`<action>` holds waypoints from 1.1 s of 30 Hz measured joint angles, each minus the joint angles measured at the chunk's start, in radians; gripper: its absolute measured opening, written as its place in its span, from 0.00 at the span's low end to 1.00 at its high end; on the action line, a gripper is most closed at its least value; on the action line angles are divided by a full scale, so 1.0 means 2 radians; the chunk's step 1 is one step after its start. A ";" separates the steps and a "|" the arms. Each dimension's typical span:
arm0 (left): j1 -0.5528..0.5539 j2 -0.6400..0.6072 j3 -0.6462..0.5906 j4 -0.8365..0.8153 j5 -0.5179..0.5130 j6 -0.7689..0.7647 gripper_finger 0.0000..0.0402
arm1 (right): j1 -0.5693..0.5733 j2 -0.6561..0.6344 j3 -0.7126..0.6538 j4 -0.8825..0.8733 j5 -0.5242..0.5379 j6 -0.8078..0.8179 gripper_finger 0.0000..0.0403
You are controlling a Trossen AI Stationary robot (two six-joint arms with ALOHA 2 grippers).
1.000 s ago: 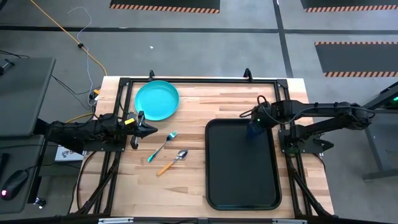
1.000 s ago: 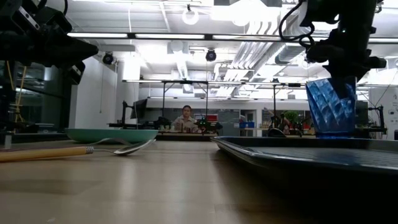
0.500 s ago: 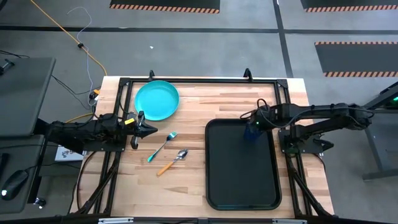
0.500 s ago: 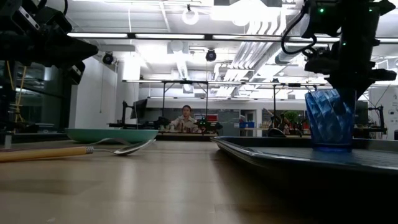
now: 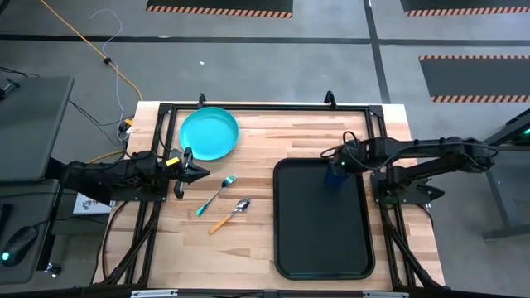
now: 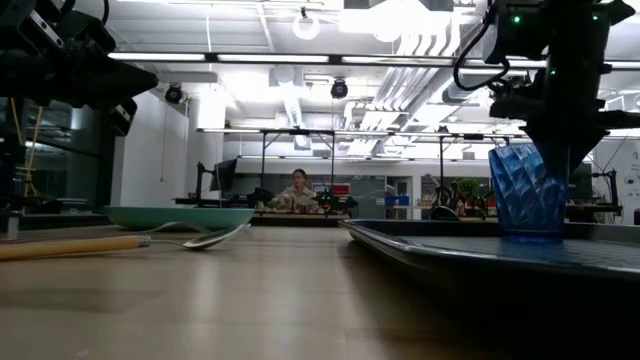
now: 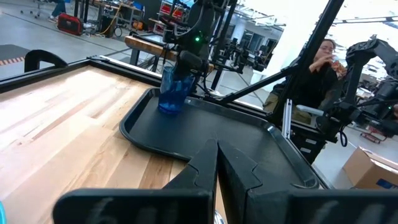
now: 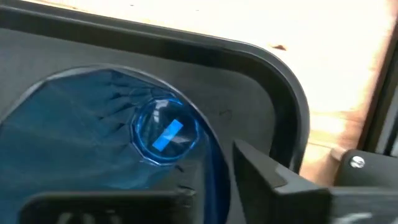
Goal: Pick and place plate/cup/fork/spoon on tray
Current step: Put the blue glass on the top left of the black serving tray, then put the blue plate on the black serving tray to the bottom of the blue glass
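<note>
Under your right hand: cup upright on tray far corner, fingers opening at its rim, base seemingly down, so release looks under way. Left hand pinched empty; plate, fork, spoon beside it on bench.

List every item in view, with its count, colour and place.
cup: one, dark blue, upright on the tray's far right corner area
tray: one, black, right half of the table
plate: one, turquoise, far left of the table
fork: one, teal handle, left of the tray
spoon: one, orange handle, just beside the fork, nearer the front edge
table: one, light wood
people: at least two, in the room around
right gripper: one, dark, around the cup's rim
left gripper: one, dark, shut, hovering near the plate
</note>
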 joint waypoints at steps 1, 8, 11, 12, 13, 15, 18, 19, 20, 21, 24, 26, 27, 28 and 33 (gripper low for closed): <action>0.000 0.000 0.000 0.000 0.000 0.000 0.01 | 0.000 0.000 0.005 -0.001 0.000 0.000 0.25; 0.000 0.000 0.000 0.000 0.000 0.000 0.01 | -0.001 0.000 0.076 -0.082 0.036 -0.026 0.52; 0.000 0.000 0.000 0.000 0.000 0.000 0.01 | -0.001 0.000 0.114 -0.115 0.055 -0.042 0.60; 0.000 0.000 0.000 0.000 0.000 0.000 0.01 | -0.001 0.000 0.126 -0.122 0.060 -0.047 0.61; 0.000 0.000 0.000 0.000 0.000 0.000 0.01 | -0.001 -0.001 0.136 -0.126 0.066 -0.055 0.62; 0.000 0.000 0.000 0.000 0.000 0.000 0.01 | -0.001 -0.004 0.152 -0.122 0.069 -0.068 0.62; 0.000 0.000 0.000 0.000 0.000 0.000 0.01 | -0.001 -0.009 0.162 -0.091 0.063 -0.097 0.62; 0.000 0.000 0.000 0.000 0.000 0.000 0.01 | -0.001 -0.011 0.162 -0.076 0.059 -0.109 0.62; 0.000 0.000 0.000 0.000 0.000 0.000 0.01 | -0.001 -0.014 0.162 -0.059 0.054 -0.122 0.62; 0.000 0.000 0.000 0.000 0.000 0.000 0.01 | -0.001 -0.017 0.162 -0.040 0.054 -0.134 0.62; 0.000 0.000 0.000 0.000 0.000 0.000 0.01 | -0.001 -0.024 0.161 0.022 0.052 -0.165 0.63; 0.000 0.000 0.000 0.000 0.000 0.000 0.01 | -0.001 -0.027 0.161 0.067 0.048 -0.189 0.63; 0.000 0.000 0.000 0.000 0.000 0.000 0.01 | -0.001 -0.028 0.161 0.091 0.045 -0.202 0.63; 0.000 0.000 0.000 0.000 0.000 0.000 0.01 | -0.001 -0.029 0.161 0.113 0.038 -0.214 0.63; 0.000 0.000 0.000 0.000 0.000 0.000 0.01 | -0.001 -0.030 0.161 0.196 0.010 -0.248 0.63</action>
